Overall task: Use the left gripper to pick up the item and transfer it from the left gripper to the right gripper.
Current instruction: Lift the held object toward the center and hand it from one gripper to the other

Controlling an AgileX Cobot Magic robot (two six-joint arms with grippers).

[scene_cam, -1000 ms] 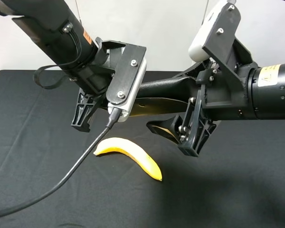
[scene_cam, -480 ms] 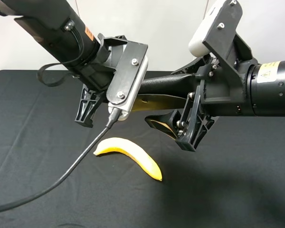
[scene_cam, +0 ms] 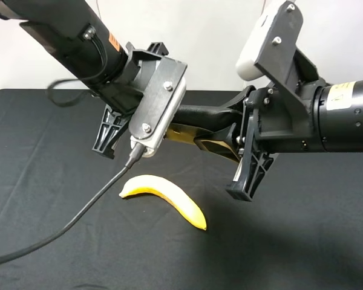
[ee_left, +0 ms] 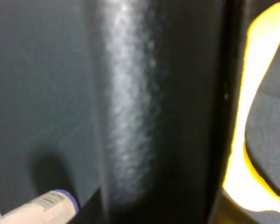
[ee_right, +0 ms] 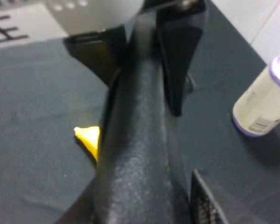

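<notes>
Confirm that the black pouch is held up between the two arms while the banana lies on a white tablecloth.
Wrong on one point: the tablecloth is black, not white, as the exterior high view shows. The black pouch and banana are as you said.

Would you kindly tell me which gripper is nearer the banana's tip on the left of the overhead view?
Left. The left gripper hangs up-right of that tip of the banana; the right gripper hangs beyond its opposite end.
</notes>
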